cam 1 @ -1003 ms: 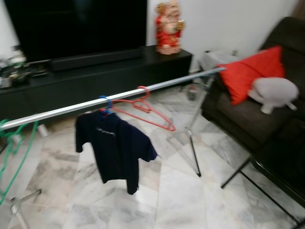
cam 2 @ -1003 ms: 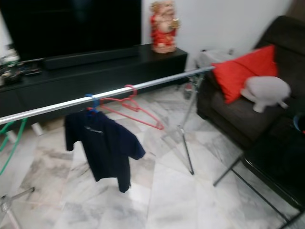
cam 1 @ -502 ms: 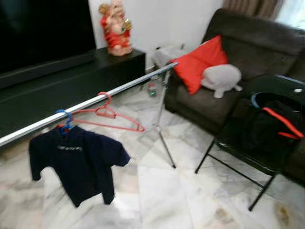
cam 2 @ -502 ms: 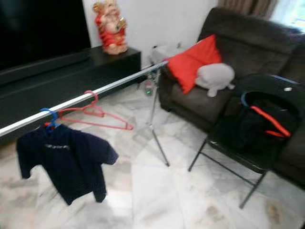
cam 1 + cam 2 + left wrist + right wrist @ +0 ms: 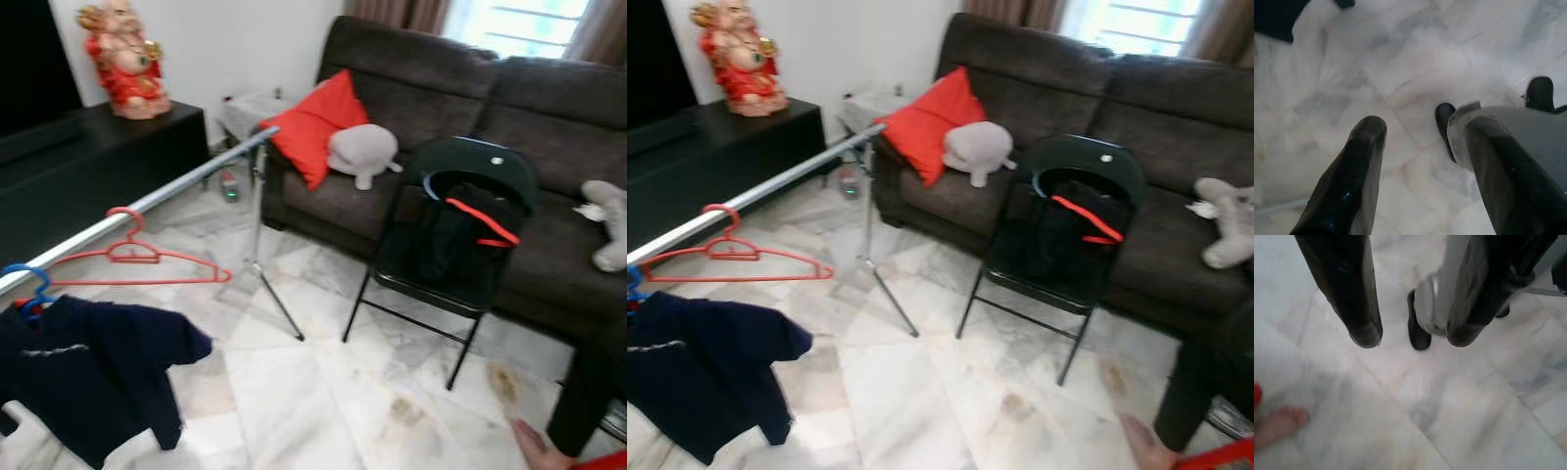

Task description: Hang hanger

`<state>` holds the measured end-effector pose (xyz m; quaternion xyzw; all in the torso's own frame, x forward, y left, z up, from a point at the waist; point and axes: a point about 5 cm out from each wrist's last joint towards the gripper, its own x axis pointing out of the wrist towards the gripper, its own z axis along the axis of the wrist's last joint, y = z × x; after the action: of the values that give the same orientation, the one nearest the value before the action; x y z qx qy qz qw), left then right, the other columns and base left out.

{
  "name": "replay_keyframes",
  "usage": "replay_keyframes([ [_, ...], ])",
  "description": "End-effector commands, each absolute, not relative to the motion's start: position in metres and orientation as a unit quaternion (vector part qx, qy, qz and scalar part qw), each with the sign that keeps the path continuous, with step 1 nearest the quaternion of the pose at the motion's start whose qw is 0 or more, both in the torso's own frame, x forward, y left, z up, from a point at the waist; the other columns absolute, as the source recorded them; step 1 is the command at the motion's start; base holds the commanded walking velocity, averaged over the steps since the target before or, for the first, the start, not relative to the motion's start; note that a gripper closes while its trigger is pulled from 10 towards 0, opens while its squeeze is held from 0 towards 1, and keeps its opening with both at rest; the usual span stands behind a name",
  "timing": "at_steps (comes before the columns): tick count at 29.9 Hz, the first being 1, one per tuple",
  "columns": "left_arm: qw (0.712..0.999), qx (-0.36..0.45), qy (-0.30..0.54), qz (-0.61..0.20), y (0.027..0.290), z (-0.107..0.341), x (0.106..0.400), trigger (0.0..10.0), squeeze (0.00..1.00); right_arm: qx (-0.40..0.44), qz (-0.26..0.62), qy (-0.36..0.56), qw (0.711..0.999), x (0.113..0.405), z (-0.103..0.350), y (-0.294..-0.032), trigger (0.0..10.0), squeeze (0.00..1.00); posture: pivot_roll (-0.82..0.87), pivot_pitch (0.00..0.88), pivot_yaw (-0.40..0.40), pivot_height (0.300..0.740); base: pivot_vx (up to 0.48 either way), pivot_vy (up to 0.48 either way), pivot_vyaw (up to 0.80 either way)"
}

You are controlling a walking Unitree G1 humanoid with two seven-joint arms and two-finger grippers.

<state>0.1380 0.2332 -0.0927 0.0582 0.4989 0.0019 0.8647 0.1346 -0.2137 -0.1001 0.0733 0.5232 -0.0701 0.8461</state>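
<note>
A silver rack rail (image 5: 186,186) runs from the near left toward the sofa. An empty red hanger (image 5: 137,264) hangs on it. Further left on the rail, a blue hanger (image 5: 24,284) carries a navy T-shirt (image 5: 88,372). My left gripper (image 5: 1418,122) hangs over the marble floor, open, with nothing between its fingers. My right gripper (image 5: 1414,338) also points down at the floor, open and empty.
A black folding chair (image 5: 460,245) holding a black-and-red bag stands before the dark sofa (image 5: 549,108). A red cushion (image 5: 313,127) and grey plush toys lie on the sofa. A person's bare foot (image 5: 534,446) is at the near right. The rack's leg (image 5: 274,294) stands mid-floor.
The camera has swung right: the rail and shirt slid to the left of the picture, and the sofa, chair and a person's foot came into view. Nothing itself moved.
</note>
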Motion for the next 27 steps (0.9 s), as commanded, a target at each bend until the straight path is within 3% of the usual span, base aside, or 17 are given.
replay_keyframes([
  [1,0.867,0.051,0.496,0.002,0.2325,-0.0921,0.1401,10.0,0.0,0.072,-0.074,0.529,0.843,0.1304,-0.1011,-0.2161,10.0,0.0,0.02,0.0,-0.009,0.74,0.0,0.0,-0.8],
  [4,0.868,0.045,0.495,0.005,0.2323,-0.0922,0.14,10.0,0.0,0.071,-0.074,0.528,0.843,0.1304,-0.1011,-0.2162,10.0,0.0,0.02,0.0,-0.009,0.74,0.0,0.0,-0.8],
  [21,0.869,0.048,0.493,0.007,0.2319,-0.092,0.1408,10.0,0.0,0.076,-0.083,0.523,0.845,0.1311,-0.1006,-0.2171,10.0,0.0,0.02,0.0,-0.013,0.74,0.301,0.0,0.0],
  [27,0.868,0.049,0.494,0.005,0.2323,-0.0919,0.1408,10.0,0.0,0.073,-0.078,0.525,0.844,0.1311,-0.1007,-0.2166,10.0,0.0,0.02,0.0,-0.01,0.74,0.329,0.0,-0.75],
])
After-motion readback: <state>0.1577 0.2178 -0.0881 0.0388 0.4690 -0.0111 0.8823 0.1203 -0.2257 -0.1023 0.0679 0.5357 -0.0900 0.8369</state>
